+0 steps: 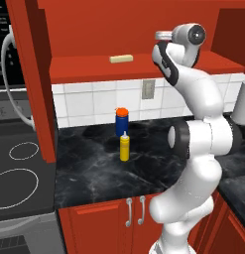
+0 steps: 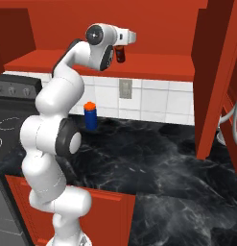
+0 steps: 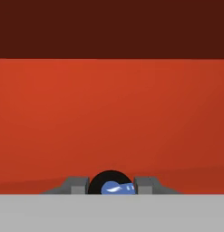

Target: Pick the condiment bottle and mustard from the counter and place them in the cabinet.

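Observation:
My gripper is raised in front of the red cabinet, shut on the small dark condiment bottle, which hangs just above the open shelf. In the hand view the bottle's black cap sits between the two fingertips, with red cabinet surface beyond. Down on the black marbled counter the yellow mustard stands upright with its white nozzle up, well below and left of the arm.
A blue canister with an orange lid stands just behind the mustard by the tiled wall. A beige block lies on the cabinet shelf. The tall red cabinet door hangs open at the counter's left end, and a stove lies beyond it.

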You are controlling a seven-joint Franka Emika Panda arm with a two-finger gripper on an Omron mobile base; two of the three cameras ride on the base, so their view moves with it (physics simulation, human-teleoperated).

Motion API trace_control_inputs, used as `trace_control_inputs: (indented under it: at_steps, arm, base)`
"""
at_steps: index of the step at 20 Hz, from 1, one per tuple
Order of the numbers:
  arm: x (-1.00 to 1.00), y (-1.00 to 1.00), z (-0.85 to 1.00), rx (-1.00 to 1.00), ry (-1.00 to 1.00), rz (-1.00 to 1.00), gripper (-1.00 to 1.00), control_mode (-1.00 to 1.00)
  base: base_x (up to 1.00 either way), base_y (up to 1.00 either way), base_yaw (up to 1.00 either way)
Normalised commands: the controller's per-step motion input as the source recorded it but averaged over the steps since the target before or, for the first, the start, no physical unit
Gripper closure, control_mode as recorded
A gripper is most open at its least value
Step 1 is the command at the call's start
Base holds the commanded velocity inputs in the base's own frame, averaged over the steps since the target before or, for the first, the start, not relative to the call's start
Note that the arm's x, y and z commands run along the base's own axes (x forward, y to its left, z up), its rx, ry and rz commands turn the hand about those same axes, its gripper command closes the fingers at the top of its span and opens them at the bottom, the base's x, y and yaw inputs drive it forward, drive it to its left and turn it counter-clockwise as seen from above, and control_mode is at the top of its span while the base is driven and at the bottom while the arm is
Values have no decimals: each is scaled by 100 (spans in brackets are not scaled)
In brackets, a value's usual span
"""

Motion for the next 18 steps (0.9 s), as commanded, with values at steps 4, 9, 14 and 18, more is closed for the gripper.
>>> trace_control_inputs:
  at_steps: [4, 9, 14, 18]
  arm:
    - [26, 0, 0, 0, 10, 0, 100, -100]
    - [20, 0, 12, 0, 15, 0, 100, -100]
    - [0, 0, 2, 0, 3, 0, 100, -100]
    - [0, 0, 0, 0, 0, 0, -100, -100]
  base:
    - [0, 0, 0]
    - [0, 0, 0]
    - [0, 0, 0]
    - [0, 0, 0]
